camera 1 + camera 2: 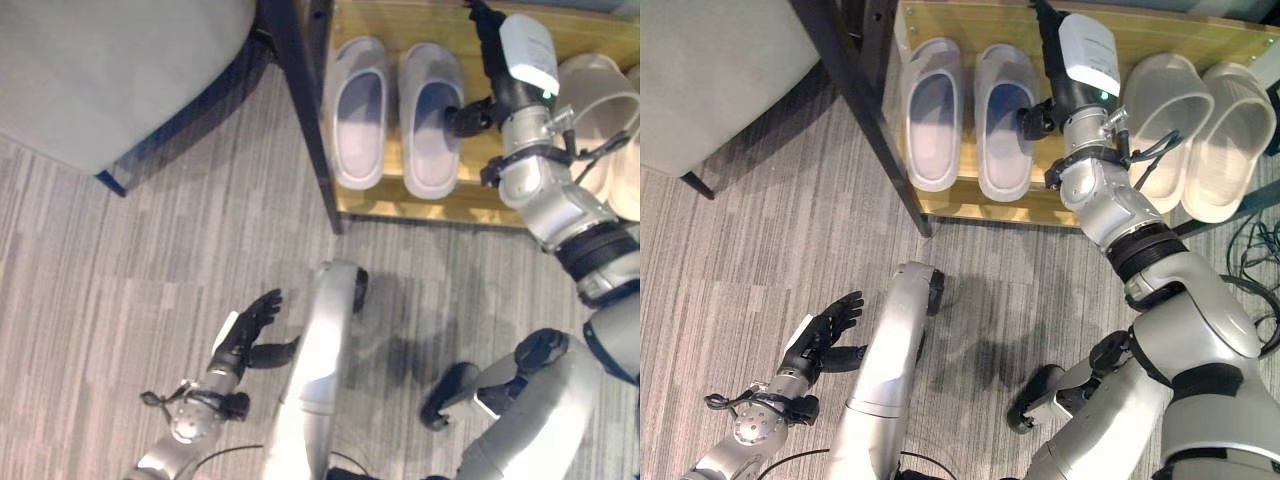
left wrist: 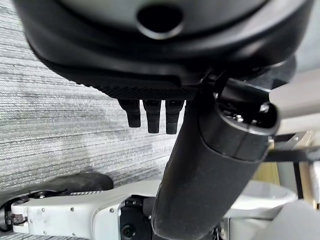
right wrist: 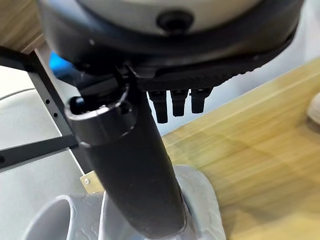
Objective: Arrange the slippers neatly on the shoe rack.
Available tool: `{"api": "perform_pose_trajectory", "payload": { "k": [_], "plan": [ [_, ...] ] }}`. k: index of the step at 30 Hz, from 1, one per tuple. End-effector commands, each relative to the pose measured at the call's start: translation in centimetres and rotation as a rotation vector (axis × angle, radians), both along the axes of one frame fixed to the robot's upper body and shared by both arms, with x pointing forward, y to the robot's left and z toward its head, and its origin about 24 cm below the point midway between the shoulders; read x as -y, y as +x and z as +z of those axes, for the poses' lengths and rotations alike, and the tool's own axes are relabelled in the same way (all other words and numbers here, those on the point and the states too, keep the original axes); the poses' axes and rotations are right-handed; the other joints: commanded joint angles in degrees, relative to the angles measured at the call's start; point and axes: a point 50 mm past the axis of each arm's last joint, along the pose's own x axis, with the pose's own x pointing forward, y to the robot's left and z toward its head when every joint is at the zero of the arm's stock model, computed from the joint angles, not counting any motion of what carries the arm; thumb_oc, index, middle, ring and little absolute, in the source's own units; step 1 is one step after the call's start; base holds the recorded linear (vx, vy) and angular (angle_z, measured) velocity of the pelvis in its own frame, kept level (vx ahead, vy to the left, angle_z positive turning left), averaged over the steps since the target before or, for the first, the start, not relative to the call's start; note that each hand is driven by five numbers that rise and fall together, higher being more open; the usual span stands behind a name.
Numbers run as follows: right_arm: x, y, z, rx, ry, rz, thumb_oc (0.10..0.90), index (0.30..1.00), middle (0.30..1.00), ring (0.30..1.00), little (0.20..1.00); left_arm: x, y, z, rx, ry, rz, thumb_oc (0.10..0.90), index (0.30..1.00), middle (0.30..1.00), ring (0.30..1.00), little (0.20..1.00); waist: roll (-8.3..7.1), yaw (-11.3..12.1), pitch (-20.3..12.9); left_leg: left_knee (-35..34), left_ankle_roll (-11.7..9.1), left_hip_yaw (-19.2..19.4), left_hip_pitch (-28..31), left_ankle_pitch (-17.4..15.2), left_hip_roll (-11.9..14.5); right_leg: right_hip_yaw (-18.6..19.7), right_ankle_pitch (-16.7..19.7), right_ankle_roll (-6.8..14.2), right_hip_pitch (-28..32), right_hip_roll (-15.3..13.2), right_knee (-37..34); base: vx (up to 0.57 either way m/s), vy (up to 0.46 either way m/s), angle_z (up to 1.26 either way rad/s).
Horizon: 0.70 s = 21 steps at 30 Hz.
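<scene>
Two lavender-grey slippers (image 1: 360,110) (image 1: 430,115) lie side by side on the wooden shelf (image 1: 400,25) of the shoe rack, toes away from me. A beige pair (image 1: 1160,110) (image 1: 1228,140) lies further right on the same shelf. My right hand (image 1: 1080,60) reaches over the shelf between the two pairs, open. Its thumb (image 3: 135,170) stretches across the edge of the right lavender slipper (image 3: 200,200), and its fingertips (image 3: 172,107) stay straight above the wood. My left hand (image 1: 250,330) hangs low over the carpet, open and holding nothing.
The rack's black metal post (image 1: 300,110) runs along the shelf's left side. A grey upholstered seat (image 1: 100,70) on dark legs stands at the far left. Striped grey carpet (image 1: 150,260) covers the floor in front of the rack.
</scene>
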Motion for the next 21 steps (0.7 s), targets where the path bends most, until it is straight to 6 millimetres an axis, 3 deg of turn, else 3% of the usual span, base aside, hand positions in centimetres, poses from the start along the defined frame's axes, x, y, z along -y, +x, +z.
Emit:
{"api": "perform_pose_trajectory", "payload": {
  "k": [1,2,9,21],
  "plan": [
    [-2.4,-2.5,6.6,0.249,0.071,0.179,0.800,0.900,0.900,0.900,0.900,-0.2,-0.2,1.8,0.091,-0.028,-0.015,0.800,0.900,0.900,0.900,0.900,-1.29,2.0,-1.8,-3.2,-0.7,-3.0,-3.2,-4.1,2.6,6.5,-2.5,-4.7,1.4,-0.1,4.3,-0.02,-0.003,-0.05],
    [-2.4,-2.5,6.6,0.249,0.073,0.179,0.800,0.900,0.900,0.900,0.900,-0.2,-0.3,1.8,0.091,-0.026,-0.015,0.800,0.900,0.900,0.900,0.900,-1.41,2.0,-1.8,-3.2,-0.8,-3.0,-3.2,-4.1,2.6,6.6,-2.5,-4.7,1.4,-0.1,4.3,-0.02,-0.004,-0.04],
    [-3.2,-3.3,3.4,0.189,0.518,0.427,0.800,0.900,0.900,0.900,0.900,0.2,0.0,1.5,0.082,-0.022,-0.014,0.800,0.900,0.900,0.900,0.900,-1.71,0.2,-1.8,-3.1,-0.8,-2.4,-3.2,-4.2,2.7,6.7,-2.9,-4.6,0.5,0.5,4.9,-0.01,0.001,-0.05],
    [-4.9,-2.9,-0.2,0.063,0.630,0.478,0.800,0.900,0.900,0.900,0.900,0.3,0.2,1.7,0.098,-0.018,0.008,0.800,0.900,0.900,0.900,0.900,-2.07,-0.7,-1.8,-3.3,-0.8,-2.4,-3.2,-4.3,2.9,6.5,-3.3,-4.5,0.5,0.2,5.2,0.00,-0.004,-0.02]
  ]
}}
